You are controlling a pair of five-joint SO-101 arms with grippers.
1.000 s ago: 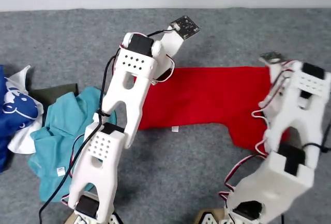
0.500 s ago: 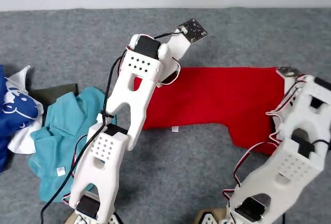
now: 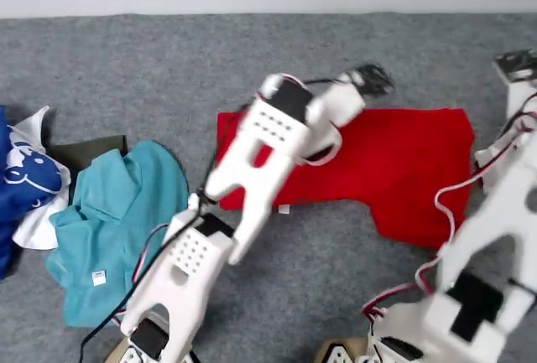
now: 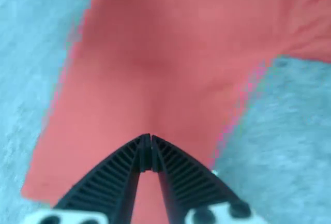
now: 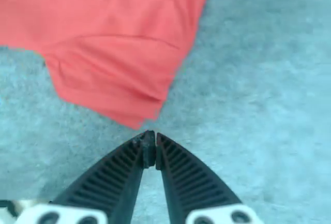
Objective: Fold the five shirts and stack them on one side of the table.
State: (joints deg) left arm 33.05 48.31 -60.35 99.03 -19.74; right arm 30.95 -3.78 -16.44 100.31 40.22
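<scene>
L tool (image 4: 147, 147) pinched closed, empty, over red shirt (image 3: 394, 158); R tool (image 5: 150, 142) closed too, empty, over grey desk (image 3: 168, 61) beside shirt's edge.

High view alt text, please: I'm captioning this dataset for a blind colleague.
A red shirt lies spread on the grey table, the left arm over it, the right arm beside it. A teal shirt, blue-and-white shirt and dark green shirt lie heaped at the view's left.
</scene>
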